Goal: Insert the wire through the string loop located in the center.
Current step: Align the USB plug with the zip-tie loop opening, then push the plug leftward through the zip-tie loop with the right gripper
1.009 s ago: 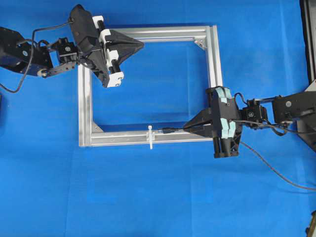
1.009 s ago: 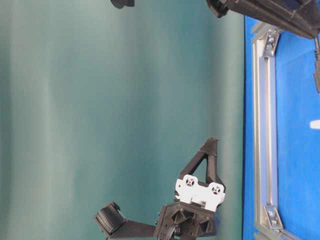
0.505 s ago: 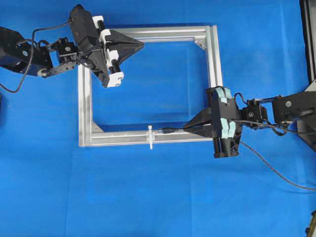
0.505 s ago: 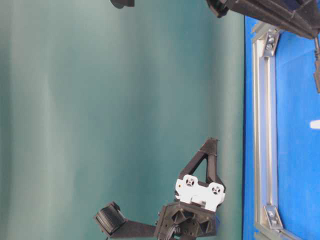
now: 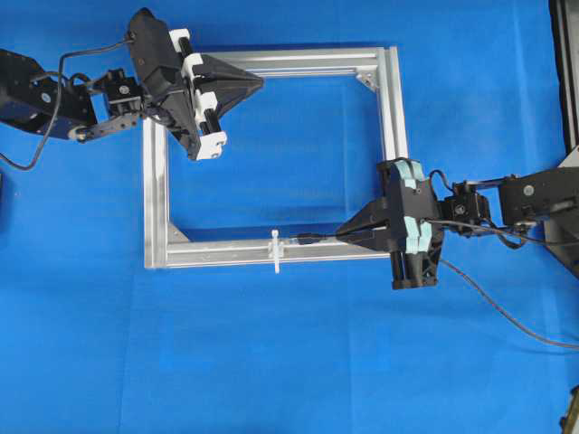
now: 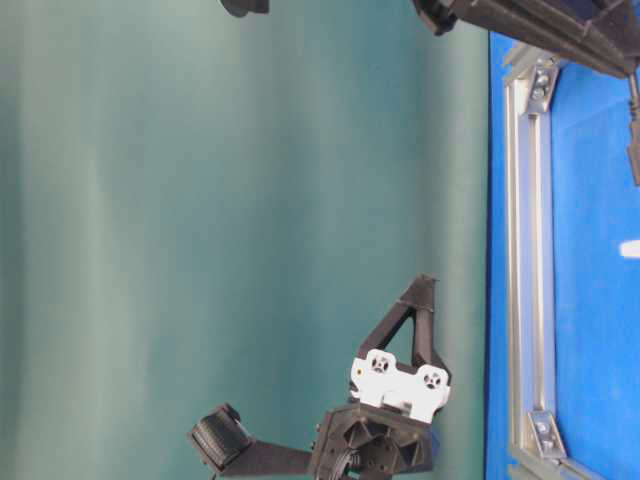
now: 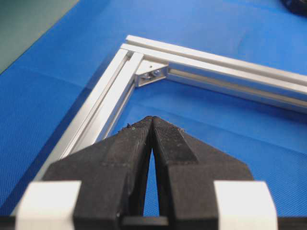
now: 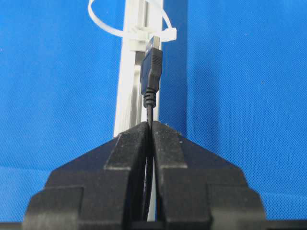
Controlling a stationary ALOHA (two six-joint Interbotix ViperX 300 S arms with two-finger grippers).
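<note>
The wire (image 5: 308,240) is a thin black cable with a dark plug (image 8: 151,72). My right gripper (image 5: 342,232) is shut on the wire just behind the plug, seen close up in the right wrist view (image 8: 151,125). The plug points left along the near bar of the aluminium frame (image 5: 156,181). Its tip sits just short of the string loop (image 5: 275,250), a white tie (image 8: 136,36) standing on that bar's middle. My left gripper (image 5: 261,84) hovers shut and empty over the frame's far bar (image 7: 152,120).
The wire's loose length (image 5: 507,316) trails off to the right behind the right arm. A corner bracket (image 7: 151,72) lies ahead of the left gripper. Blue cloth (image 5: 289,362) covers the table around the frame.
</note>
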